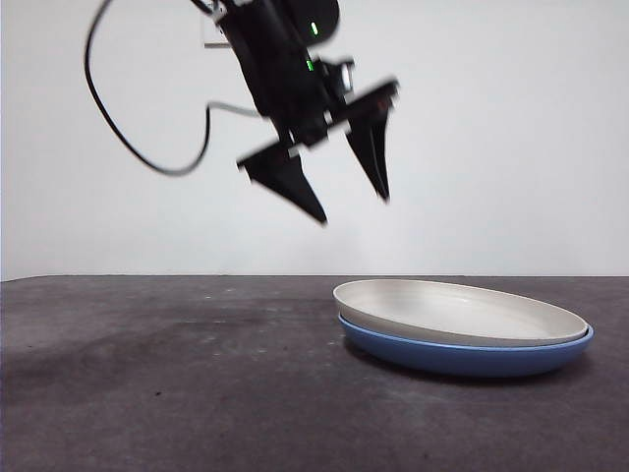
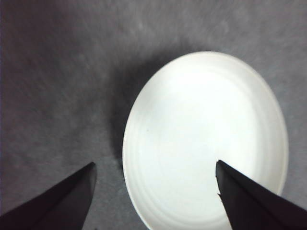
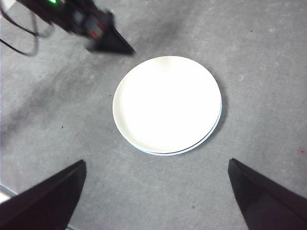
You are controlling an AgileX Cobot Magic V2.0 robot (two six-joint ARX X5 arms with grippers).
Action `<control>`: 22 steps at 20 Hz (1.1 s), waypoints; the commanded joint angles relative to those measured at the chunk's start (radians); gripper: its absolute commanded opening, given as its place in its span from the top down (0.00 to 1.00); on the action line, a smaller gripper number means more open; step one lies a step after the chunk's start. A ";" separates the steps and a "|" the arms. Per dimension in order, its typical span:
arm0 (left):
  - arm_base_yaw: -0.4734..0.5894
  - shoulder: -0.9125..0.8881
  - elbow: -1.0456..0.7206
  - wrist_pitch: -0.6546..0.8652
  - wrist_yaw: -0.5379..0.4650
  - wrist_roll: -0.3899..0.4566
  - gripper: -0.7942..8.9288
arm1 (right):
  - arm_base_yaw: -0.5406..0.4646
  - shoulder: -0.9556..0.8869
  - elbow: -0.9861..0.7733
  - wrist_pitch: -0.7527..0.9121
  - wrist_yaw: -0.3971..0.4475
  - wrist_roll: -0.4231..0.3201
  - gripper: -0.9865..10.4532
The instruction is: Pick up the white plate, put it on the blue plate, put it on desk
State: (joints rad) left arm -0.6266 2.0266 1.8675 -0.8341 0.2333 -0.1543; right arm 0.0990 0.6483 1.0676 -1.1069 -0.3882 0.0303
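Two plates were stacked right of centre on the bench [image 1: 147, 393]: white plate [image 1: 457, 313] on blue plate [image 1: 462, 356]. Left gripper [image 1: 354, 202] hung above-left, fingers open, empty; the rim should be approached squarely.

Plain white wall [image 1: 511, 138] as backdrop.
It fills the upper part of the front view, smooth and evenly lit; a small pale fitting [image 1: 210, 37] sits high on it, partly hidden, too unclear to name.
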 commanded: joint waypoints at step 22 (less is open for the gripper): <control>0.225 -0.960 -0.687 -0.089 0.384 0.233 0.51 | 0.003 0.068 0.019 -0.002 0.053 0.009 0.50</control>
State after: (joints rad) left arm -0.3977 1.0618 1.1687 -0.9325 0.6098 0.0433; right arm 0.0990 0.7109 1.0676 -1.1133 -0.3363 0.0307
